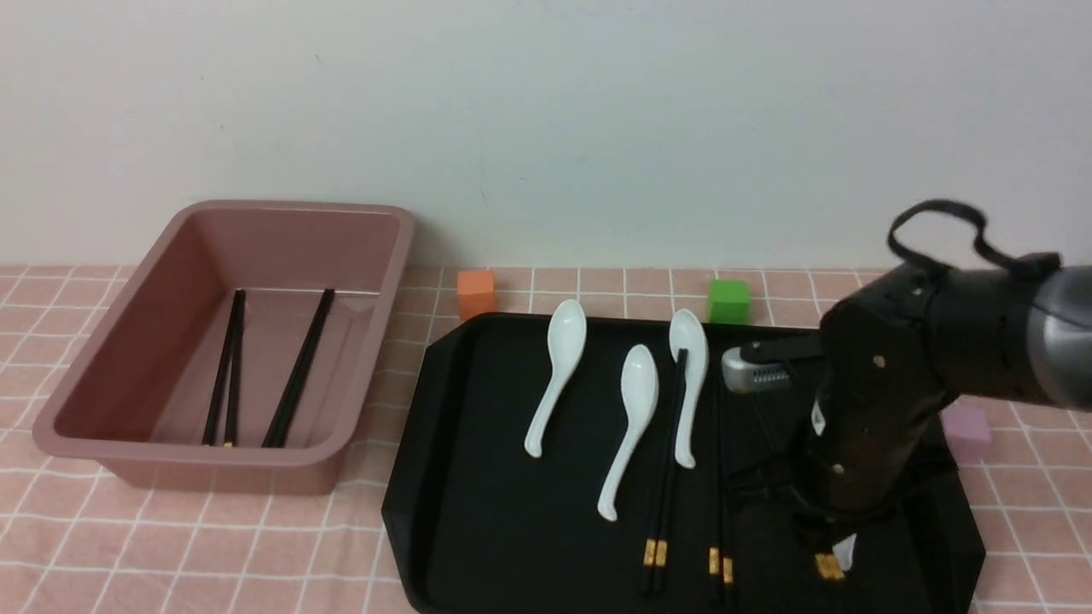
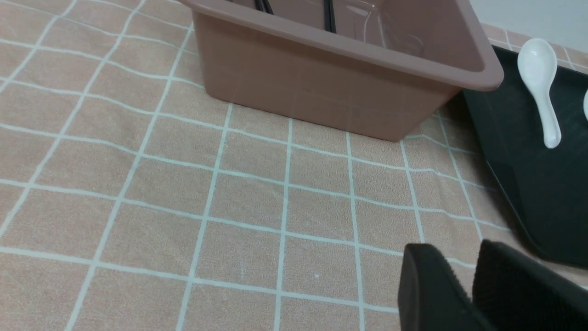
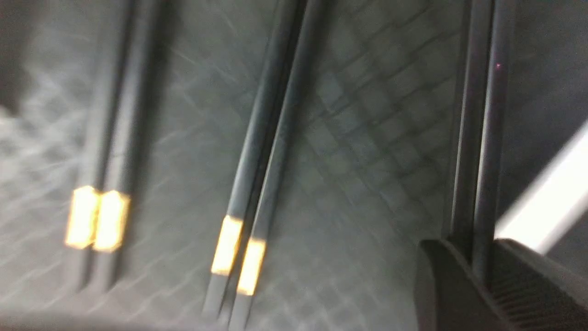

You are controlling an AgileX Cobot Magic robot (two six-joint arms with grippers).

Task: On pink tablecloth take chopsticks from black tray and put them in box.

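The black tray [image 1: 486, 477] lies on the pink tablecloth [image 1: 256, 546], right of the box [image 1: 213, 473]. Two chopstick pairs [image 1: 223, 375] lie inside the box. On the tray lie one pair of chopsticks [image 1: 668, 477] and a second pair [image 1: 719, 512]. My right gripper [image 3: 480, 248] is low over the tray's right part, shut on a third pair [image 3: 480, 138]; its gold bands [image 1: 823, 564] show under the arm. The left gripper [image 2: 459, 253] is partly open and empty above the cloth, near the box's front wall [image 2: 321, 87].
Four white spoons [image 1: 631, 418] lie on the tray, one [image 1: 689, 384] against a chopstick pair. An orange cube [image 1: 476, 292] and a green cube [image 1: 728, 300] stand behind the tray, a lilac cube [image 1: 966, 431] at its right. A wall is close behind.
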